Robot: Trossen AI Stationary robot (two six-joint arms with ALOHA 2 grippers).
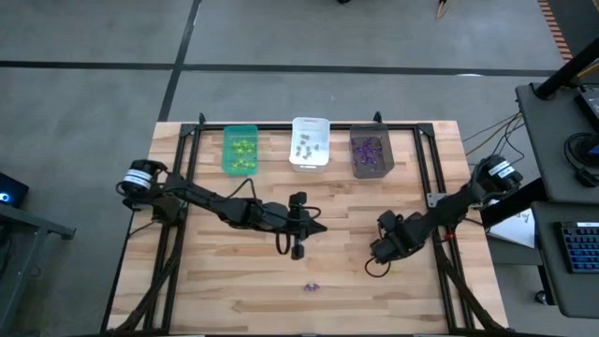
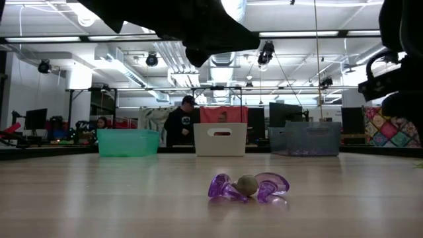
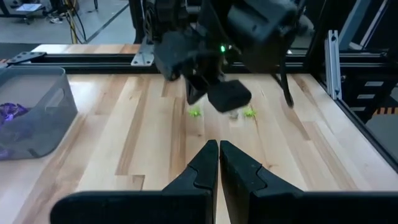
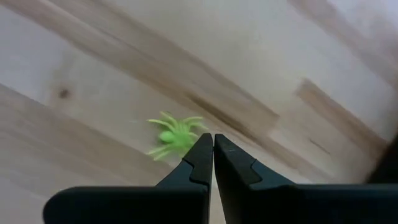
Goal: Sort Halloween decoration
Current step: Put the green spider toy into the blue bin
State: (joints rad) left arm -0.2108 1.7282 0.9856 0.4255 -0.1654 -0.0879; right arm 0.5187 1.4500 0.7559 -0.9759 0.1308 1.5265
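Observation:
Three bins stand in a row at the table's far edge. The green bin holds yellow-green trinkets, the white bin greyish ones, the grey bin purple ones. A purple trinket with a greyish ball in it lies alone near the front edge. Two yellow-green spiders lie on the wood under my right gripper. That gripper points down and is shut, with one spider right beside its tips. My left gripper is shut and hangs over the table's middle, pointing toward the right arm. My right gripper's shut fingertips come from above and stand right beside the yellow-green spider's body, which lies flat on the wood. The finger hides the spider's near legs, so I cannot tell whether it touches them. My left gripper touches nothing.
A black frame runs around the far part of the table and down both sides. There is bare wood between the two arms and the bins. A person stands in the room beyond the far edge.

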